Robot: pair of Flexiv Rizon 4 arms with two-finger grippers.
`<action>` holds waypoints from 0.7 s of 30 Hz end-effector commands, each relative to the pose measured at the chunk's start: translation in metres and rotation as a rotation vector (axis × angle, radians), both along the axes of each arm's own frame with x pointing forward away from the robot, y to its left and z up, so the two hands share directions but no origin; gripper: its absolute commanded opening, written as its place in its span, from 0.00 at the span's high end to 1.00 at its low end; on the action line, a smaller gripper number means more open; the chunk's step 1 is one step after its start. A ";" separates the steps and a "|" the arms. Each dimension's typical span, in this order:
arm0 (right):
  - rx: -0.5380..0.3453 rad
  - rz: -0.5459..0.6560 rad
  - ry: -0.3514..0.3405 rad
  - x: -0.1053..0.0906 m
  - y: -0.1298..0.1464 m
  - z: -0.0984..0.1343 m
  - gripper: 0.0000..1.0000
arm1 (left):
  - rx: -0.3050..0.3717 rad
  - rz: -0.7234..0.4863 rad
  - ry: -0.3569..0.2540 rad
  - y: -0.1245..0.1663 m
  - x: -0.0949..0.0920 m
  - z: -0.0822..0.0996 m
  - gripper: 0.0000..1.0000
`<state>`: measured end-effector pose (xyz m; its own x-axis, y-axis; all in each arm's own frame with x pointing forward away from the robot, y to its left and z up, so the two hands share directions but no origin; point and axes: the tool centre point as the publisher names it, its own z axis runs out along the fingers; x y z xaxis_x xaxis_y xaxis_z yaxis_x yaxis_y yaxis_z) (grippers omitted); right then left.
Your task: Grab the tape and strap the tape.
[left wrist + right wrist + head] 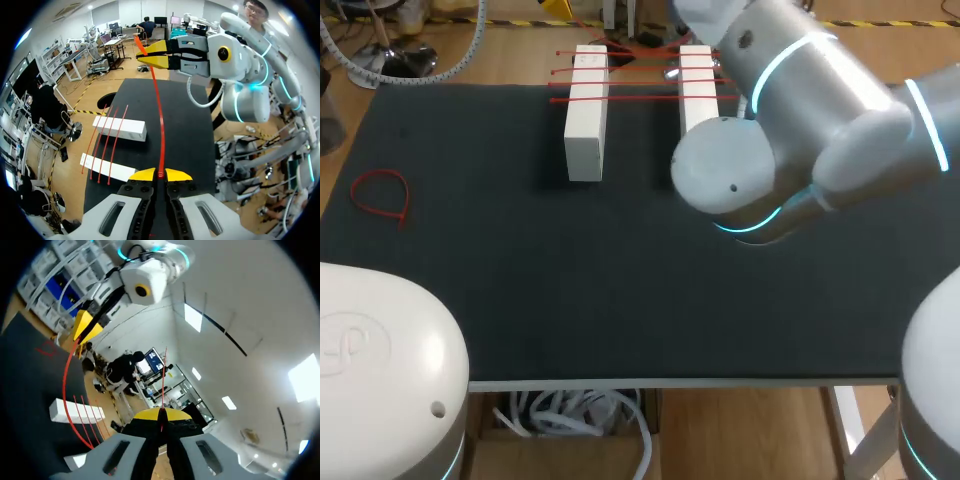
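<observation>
1. I'm calling the grab part done. The left gripper (pixel 160 175) is sitting with its yellow tips pressed together on one end of the red tape (pixel 159 115). The right gripper (pixel 161 415) is pinching the other end the same way, with a short bit poking out past its tips.
2. So the tape is hanging in the air above the desk (pixel 570 280), curving gently from one gripper to the other. As far as I can tell it isn't touching anything else.
3. The strapping is what's left, I reckon. The tape is showing as an open strip with no closed loop, so the two ends are going to need bringing together and one feeding through the other.
4. One red loop (pixel 380 195) is already lying closed on the desk, off to the robot's left and well apart from everything else. I'm guessing that's what a finished one looks like.
5. On containers, nothing on the desk is really acting as a bin. The closest thing is the two white blocks (pixel 586 125) standing side by side near the far edge and working as a rack. I'm counting four spare tapes (pixel 640 84) lying across both tops and bridging the gap between them.
6. In the head view the right arm (pixel 800 110) is covering part of the right-hand block.
</observation>
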<state>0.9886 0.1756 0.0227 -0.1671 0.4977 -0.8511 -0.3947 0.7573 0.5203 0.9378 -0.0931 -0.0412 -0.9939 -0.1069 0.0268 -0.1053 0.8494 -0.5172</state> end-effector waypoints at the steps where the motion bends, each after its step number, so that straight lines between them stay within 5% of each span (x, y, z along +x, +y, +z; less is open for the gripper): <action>1: -0.179 -0.237 0.047 -0.005 0.014 0.004 1.00 | 0.005 0.001 0.001 0.000 0.000 0.001 1.00; 21: -0.617 -0.365 -0.135 -0.018 0.032 -0.001 1.00 | 0.005 0.001 0.001 0.000 0.000 0.001 1.00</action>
